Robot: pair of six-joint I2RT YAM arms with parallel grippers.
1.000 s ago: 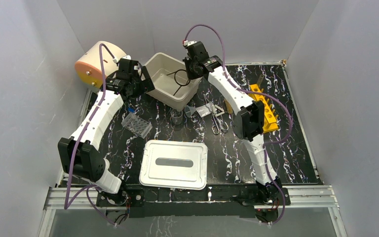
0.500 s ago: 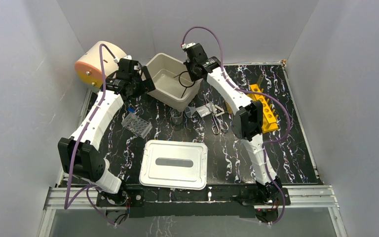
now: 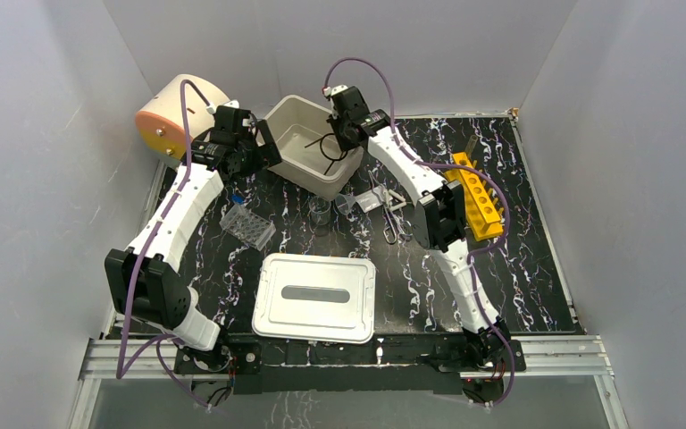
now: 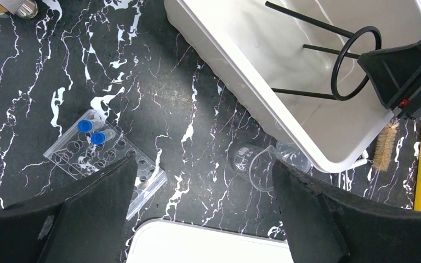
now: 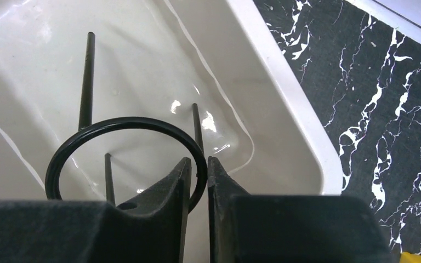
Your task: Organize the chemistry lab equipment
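One black wire ring stand (image 5: 86, 82) is hanging inside the white bin (image 5: 290, 104), with the right gripper (image 5: 198, 178) pinching its ring between jaws nearly closed. Step in hand, seemingly: stowing it. The next move is calling for lowering, then releasing. Long axis is running along the legs — pointing away from the gripper, deeper into the bin. Left gripper (image 4: 204, 170) is gaping wide, holding nothing.

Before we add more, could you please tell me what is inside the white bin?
The white bin holds, as far as visible, only the black wire ring stand, its ring gripped by the right pincer. The floor under the pincer is hidden.
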